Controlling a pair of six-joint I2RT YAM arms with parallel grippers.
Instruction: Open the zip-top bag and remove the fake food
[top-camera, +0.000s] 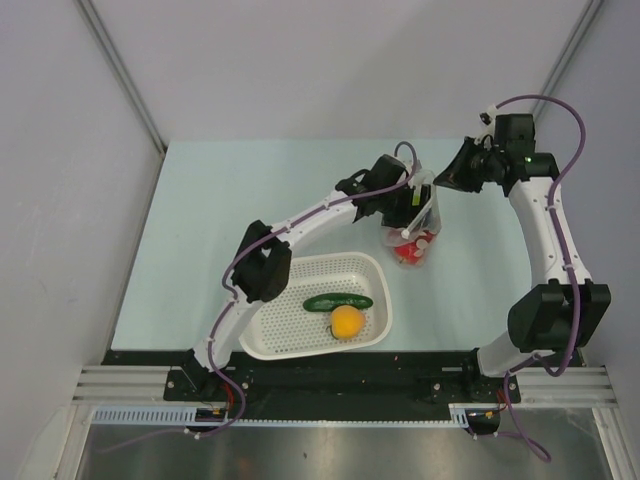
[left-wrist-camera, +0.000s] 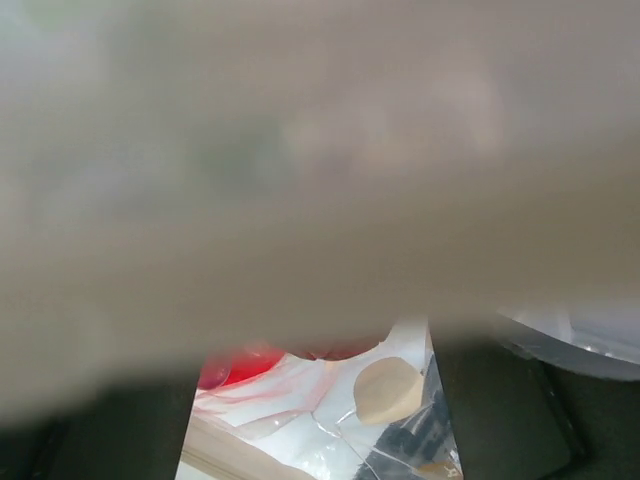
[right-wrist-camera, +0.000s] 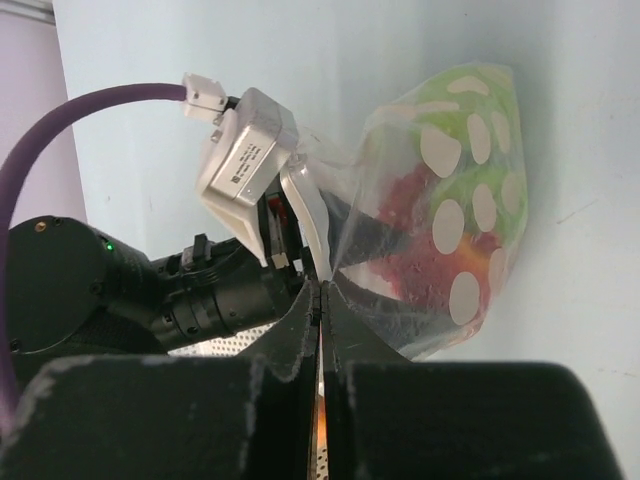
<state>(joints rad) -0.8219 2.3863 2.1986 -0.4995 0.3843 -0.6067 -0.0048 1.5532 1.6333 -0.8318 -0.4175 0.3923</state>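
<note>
Zip-top bag (top-camera: 420, 242): clear, white-spotted, holding red and green fake food (right-wrist-camera: 405, 200), on the table (top-camera: 200, 200) beyond the basket (top-camera: 285, 335). Right gripper (right-wrist-camera: 321, 292) pinches its edge; left gripper (top-camera: 412, 212), spread, sits at its mouth. Only the overhead view shows the whole basket.

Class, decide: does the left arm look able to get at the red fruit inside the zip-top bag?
Probably yes: the right tool holds the zip-top bag by its edge, and the open left tool faces the red fruit.
</note>
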